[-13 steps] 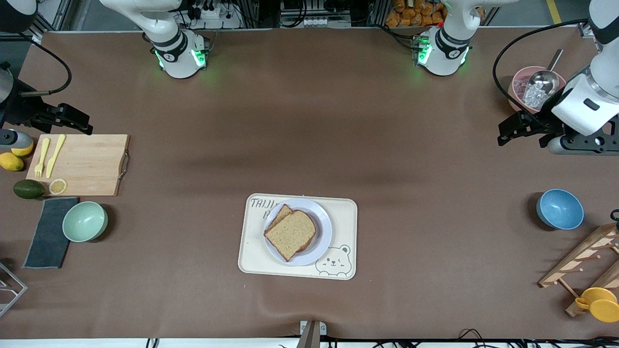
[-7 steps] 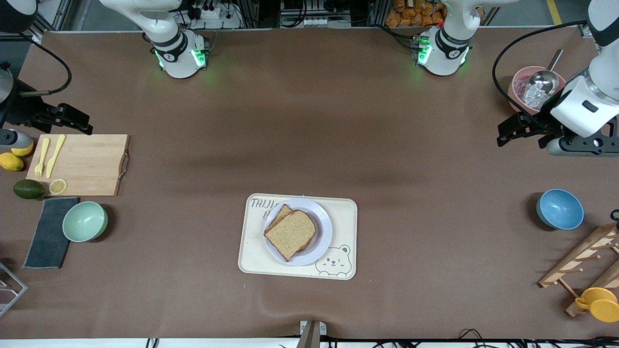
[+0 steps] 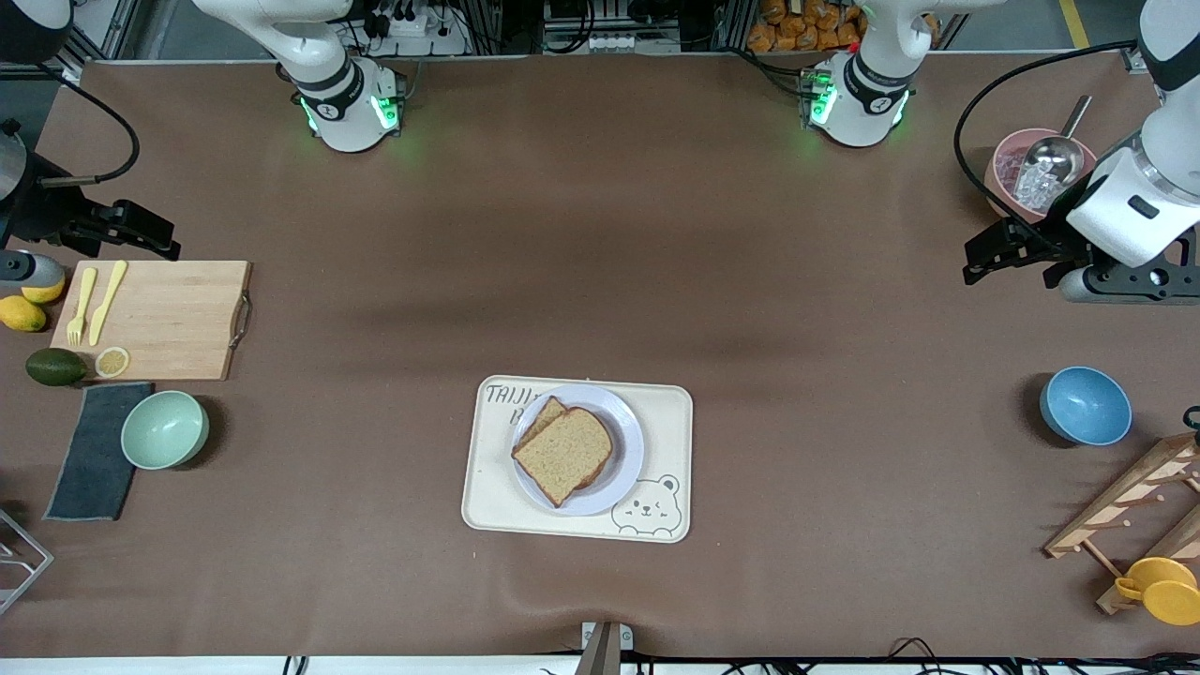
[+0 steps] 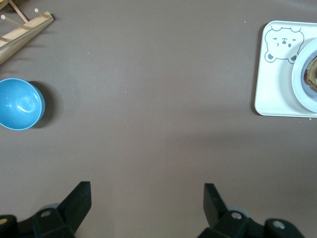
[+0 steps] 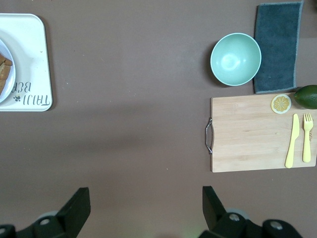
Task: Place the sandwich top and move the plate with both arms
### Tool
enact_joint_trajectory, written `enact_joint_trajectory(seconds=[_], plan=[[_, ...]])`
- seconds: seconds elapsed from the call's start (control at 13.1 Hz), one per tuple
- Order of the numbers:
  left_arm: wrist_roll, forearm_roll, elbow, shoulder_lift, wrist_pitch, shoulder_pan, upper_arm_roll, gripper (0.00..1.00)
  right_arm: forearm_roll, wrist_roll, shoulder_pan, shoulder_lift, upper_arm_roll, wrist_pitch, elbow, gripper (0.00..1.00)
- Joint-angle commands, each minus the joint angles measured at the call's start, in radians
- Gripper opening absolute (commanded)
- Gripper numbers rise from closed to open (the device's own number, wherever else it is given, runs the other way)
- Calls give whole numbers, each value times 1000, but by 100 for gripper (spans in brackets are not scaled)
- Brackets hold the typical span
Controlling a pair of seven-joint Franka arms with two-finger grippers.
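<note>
Bread top (image 3: 562, 454) is already sitting on the lower slice, which peeks out from under it at the edge toward the robots, so the sandwich-closing part looks done. Both slices are stacked on the plate (image 3: 626, 469), and the plate is parked on the bear tray (image 3: 667, 412), about mid-table and fairly near the front camera.

So the step in hand is judged to be the plate move, and it hasn't been started: nothing is touching the plate.

Left gripper (image 3: 1015, 253) is hung over bare table at the left arm's end, just beside the pink bowl (image 3: 1005, 155) with the scoop (image 3: 1055, 155), fingers spread wide and holding nothing. In the left wrist view the blue bowl (image 4: 20, 103) and a corner of the tray are seen past the gaping fingers.

Right gripper (image 3: 141, 232) is parked at the right arm's end, over the table next to the cutting board (image 3: 173, 319), also wide open and empty. Its wrist view takes in the board, the green bowl (image 5: 236, 59) and the cloth (image 5: 277, 44).

Next move, probably: both grippers get brought in to the tray from their own ends, lowered to the plate rim, and closed on it together, with the lift kept level so the top isn't slid off.
</note>
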Motion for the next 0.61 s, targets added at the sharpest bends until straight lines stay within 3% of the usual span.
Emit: enact_joint_trajectory(seconds=[0.0, 0.53], plan=[[17, -4, 18, 3, -7, 10, -8, 100, 19, -13, 6, -4, -8, -7, 5, 100], [17, -12, 18, 3, -7, 13, -5, 100, 22, -13, 6, -2, -8, -3, 3, 100]])
